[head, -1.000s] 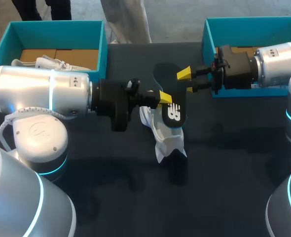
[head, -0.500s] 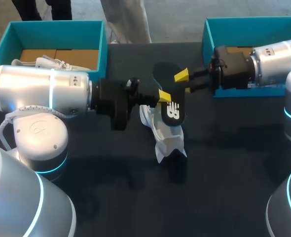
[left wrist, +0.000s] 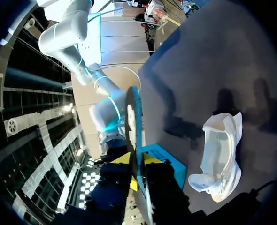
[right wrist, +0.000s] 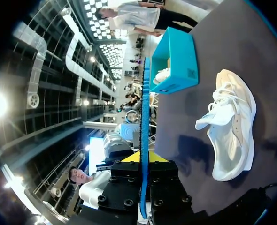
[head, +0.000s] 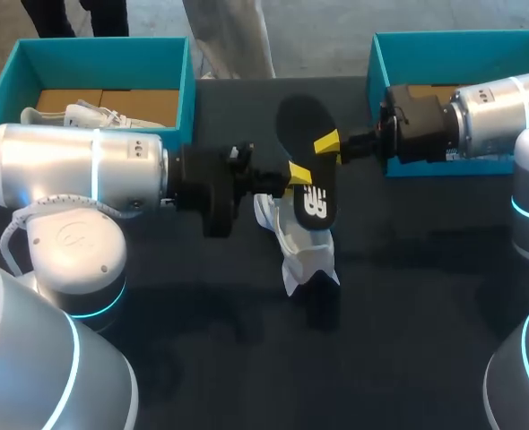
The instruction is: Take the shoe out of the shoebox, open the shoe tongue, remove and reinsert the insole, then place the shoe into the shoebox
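A black insole [head: 300, 125] is held flat in the air over the table's middle, above a white shoe [head: 296, 246] lying on the dark tabletop. My left gripper [head: 299, 173] is shut on the insole's near part from the left. My right gripper [head: 327, 143] is shut on its right edge, a little farther back. In the left wrist view the insole's edge [left wrist: 134, 122] runs up from between my left gripper's [left wrist: 136, 159] yellow tips, with the shoe [left wrist: 218, 159] beside it. In the right wrist view the insole's blue edge [right wrist: 143, 108] rises from my right gripper [right wrist: 142, 157], and the shoe [right wrist: 230, 126] lies to one side.
A teal shoebox [head: 189, 81] stands at the back left with another white shoe [head: 94, 115] inside. A second teal shoebox [head: 377, 63] stands at the back right, just behind my right arm. Dark tabletop [head: 408, 296] stretches in front of the shoe.
My right gripper has shut on the insole's edge. The left arm and the shoe have kept their places.
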Controlling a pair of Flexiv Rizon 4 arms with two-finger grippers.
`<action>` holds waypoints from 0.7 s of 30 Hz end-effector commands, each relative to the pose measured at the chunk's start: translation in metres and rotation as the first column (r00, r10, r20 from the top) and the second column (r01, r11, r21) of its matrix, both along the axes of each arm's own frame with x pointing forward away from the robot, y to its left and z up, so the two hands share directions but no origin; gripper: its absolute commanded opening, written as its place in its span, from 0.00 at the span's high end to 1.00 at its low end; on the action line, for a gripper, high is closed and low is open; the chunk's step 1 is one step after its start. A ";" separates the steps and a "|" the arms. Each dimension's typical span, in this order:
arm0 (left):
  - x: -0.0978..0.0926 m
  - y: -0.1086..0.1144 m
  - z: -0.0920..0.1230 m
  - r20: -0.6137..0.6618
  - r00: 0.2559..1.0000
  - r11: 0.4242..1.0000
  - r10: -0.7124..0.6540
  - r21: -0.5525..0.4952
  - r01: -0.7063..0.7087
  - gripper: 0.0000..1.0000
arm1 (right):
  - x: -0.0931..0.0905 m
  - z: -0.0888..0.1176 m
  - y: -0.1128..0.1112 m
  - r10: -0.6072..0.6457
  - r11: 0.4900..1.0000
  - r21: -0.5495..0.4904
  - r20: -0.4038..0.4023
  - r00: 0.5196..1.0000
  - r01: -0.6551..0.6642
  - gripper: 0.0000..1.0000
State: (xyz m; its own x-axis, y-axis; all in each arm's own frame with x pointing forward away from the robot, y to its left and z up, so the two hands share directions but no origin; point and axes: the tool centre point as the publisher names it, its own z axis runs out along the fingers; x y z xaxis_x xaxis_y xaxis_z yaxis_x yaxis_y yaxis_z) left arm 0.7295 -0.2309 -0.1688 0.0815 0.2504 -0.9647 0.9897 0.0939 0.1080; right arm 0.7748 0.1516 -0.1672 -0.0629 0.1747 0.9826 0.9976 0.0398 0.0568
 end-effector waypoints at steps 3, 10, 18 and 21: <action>-0.004 0.017 0.004 -0.073 0.997 0.996 0.014 0.091 -0.007 0.00 | 0.000 -0.009 0.000 -0.019 1.000 0.003 -0.005 1.000 0.019 1.00; -0.007 0.039 0.016 -0.178 0.984 0.977 0.032 0.212 0.006 0.00 | 0.002 -0.016 0.000 -0.014 1.000 -0.013 -0.020 1.000 0.014 1.00; 0.001 0.054 0.030 -0.238 0.970 0.944 0.049 0.329 0.033 0.00 | 0.002 -0.024 0.001 -0.010 1.000 -0.025 -0.033 0.999 0.009 1.00; 0.004 0.058 0.034 -0.265 0.963 0.921 0.046 0.384 0.062 0.00 | 0.002 -0.027 0.004 -0.006 0.999 -0.036 -0.039 0.999 0.004 1.00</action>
State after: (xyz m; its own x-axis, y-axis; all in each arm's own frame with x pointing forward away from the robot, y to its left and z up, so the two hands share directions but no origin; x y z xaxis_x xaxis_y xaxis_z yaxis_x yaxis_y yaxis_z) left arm 0.7295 -0.1847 -0.1468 -0.1551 0.4631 -0.8726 0.9871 0.1084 -0.1179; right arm 0.7744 0.1512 -0.1926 -0.0262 0.2023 0.9790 0.9993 0.0315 0.0202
